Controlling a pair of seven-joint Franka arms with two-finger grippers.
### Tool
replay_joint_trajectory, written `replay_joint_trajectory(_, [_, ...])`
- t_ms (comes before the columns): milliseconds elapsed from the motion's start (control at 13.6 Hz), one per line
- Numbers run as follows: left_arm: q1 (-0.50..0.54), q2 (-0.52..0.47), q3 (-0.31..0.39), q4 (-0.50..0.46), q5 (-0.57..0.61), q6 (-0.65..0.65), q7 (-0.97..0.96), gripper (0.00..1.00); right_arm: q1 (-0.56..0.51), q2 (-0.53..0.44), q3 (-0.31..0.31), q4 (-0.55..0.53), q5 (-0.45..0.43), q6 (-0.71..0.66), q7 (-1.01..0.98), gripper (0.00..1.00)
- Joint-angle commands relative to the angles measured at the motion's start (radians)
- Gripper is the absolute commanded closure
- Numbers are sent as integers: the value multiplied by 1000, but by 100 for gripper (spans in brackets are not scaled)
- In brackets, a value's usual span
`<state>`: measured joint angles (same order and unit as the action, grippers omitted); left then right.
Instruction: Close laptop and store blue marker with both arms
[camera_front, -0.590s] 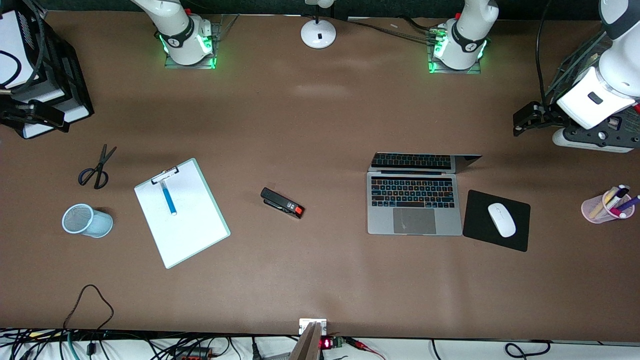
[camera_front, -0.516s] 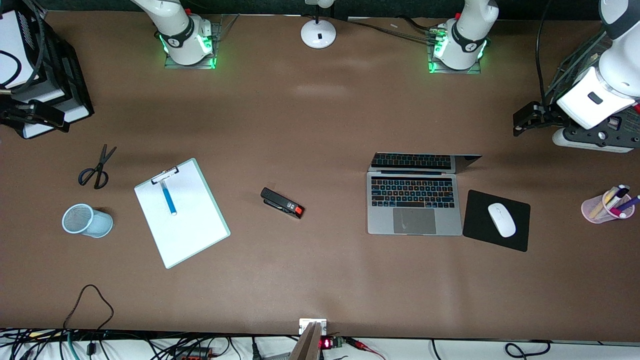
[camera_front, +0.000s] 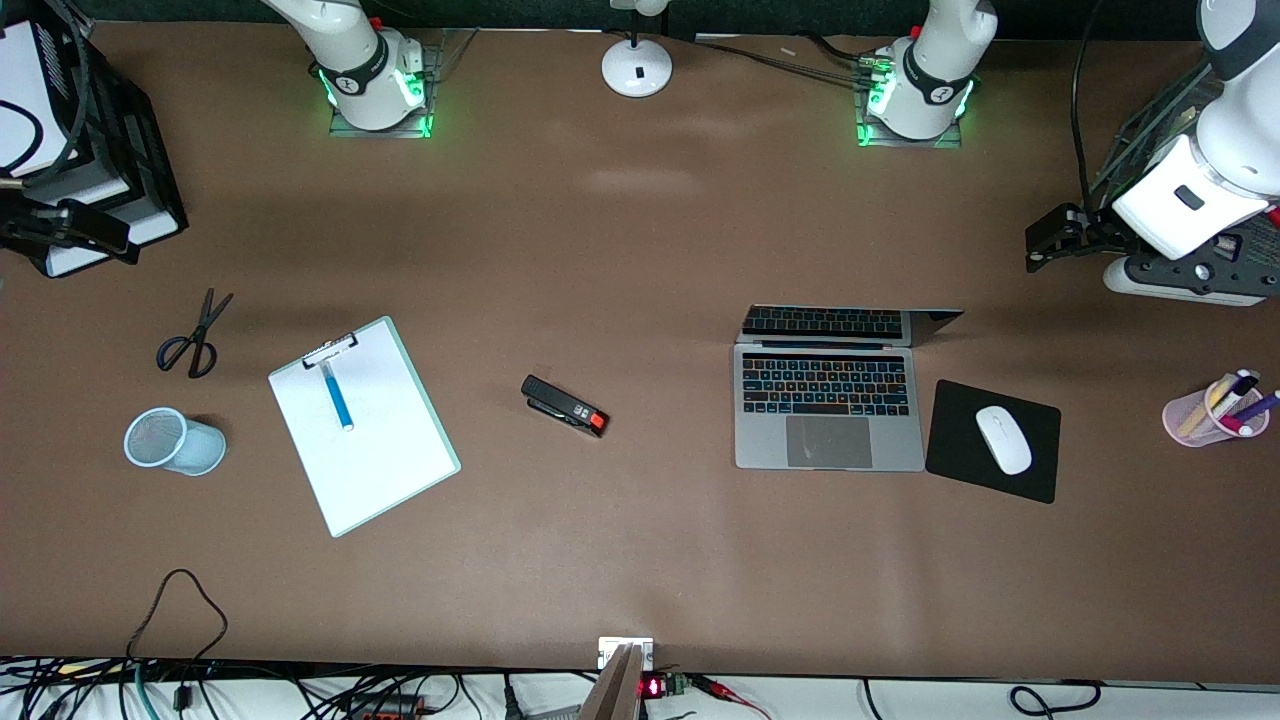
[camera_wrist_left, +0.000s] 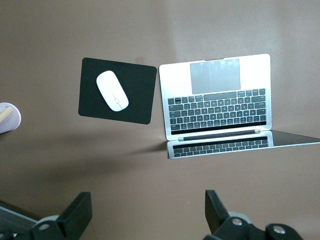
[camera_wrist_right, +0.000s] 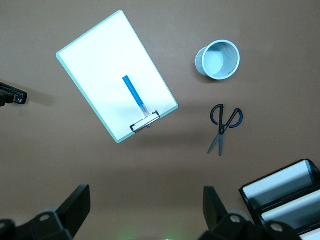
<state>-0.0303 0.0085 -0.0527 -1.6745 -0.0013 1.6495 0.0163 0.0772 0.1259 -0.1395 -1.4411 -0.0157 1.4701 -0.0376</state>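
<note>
- The laptop (camera_front: 828, 400) sits open on the brown bench (camera_front: 640, 230) toward the left arm's end, its screen upright and its lit keys mirrored in the glass.
- Just beside it, toward the left arm's end, a white mouse (camera_front: 1003, 439) rests on a black mouse pad (camera_front: 960, 410).
- The pink cup (camera_front: 1192, 420) of assorted markers stands near the bench edge at the left arm's end.
- The blue marker (camera_front: 337, 395) lies on the white clipboard (camera_front: 380, 460) toward the right arm's end, its whitish end just by the clip.
- A pale blue mesh cup (camera_front: 174, 441) stands upright near the clipboard; black-handled scissors (camera_front: 194, 336) lie farther from the front camera than the cup.
- A black stapler (camera_front: 564, 405) lies between clipboard and laptop.
- The left end effector (camera_wrist_left: 147, 217) hangs high over the bench near the laptop's screen, fingers (camera_wrist_left: 77, 215) spread wide apart, holding nothing.
- The right end effector (camera_wrist_right: 145, 212) hangs high over the bench near the clipboard's clip end, fingers (camera_wrist_right: 75, 207) likewise spread apart and empty.
</note>
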Motion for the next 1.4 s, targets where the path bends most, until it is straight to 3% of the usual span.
replay_joint_trajectory(0, [3, 2, -1, 6, 7, -11, 11, 0, -2, 23, 5, -10, -4, -5, -5, 0])
replay_joint_trajectory(369, [-7, 28, -3, 9, -12, -106, 2, 0, 9, 162, 5, -9, 48, 116, -22, 0])
replay_joint_trajectory(442, [1, 39, -3, 21, -32, -111, 17, 12, 7, 200, 5, -10, 57, 142, -59, 0])
replay_joint_trajectory(516, [3, 56, -1, 45, -40, -138, 19, 43, 9, 237, 5, -12, 57, 179, -91, 0])
replay_joint_trajectory(590, [4, 74, -1, 76, -43, -167, 20, 65, 12, 271, 5, -16, 57, 221, -106, 0])
replay_joint_trajectory(737, [-3, 91, -1, 102, -43, -192, 14, 95, 18, 332, 5, -16, 54, 272, -111, 0])
replay_joint_trajectory(1032, [-7, 90, -21, 93, -48, -252, 4, 100, 75, 423, 5, -36, 54, 357, -157, 0])
replay_joint_trajectory(1253, [-10, 85, -51, 81, -118, -286, -74, 100, 104, 426, 5, -177, 51, 568, -157, 0])
replay_joint_trajectory(1327, [-7, 71, -96, 47, -132, -290, -141, 100, 104, 431, 5, -208, 51, 620, -157, 0])
